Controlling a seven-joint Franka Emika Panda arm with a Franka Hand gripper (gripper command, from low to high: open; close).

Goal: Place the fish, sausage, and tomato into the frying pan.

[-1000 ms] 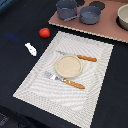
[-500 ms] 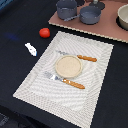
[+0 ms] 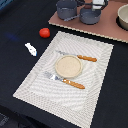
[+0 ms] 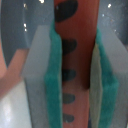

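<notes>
One tomato (image 3: 44, 32), one fish (image 3: 31, 49), one plate (image 3: 67, 66), two pans (image 3: 90, 16), one bowl (image 3: 123, 17)

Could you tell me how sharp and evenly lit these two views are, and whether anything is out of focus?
Exterior view: soft and low in detail, evenly lit without glare; the tomato, fish and frying pan remain recognisable. Wrist view: heavily blurred at close range; the gripper fingers clamp a reddish dark-spotted object, probably the sausage, with speckled highlights behind.
</notes>
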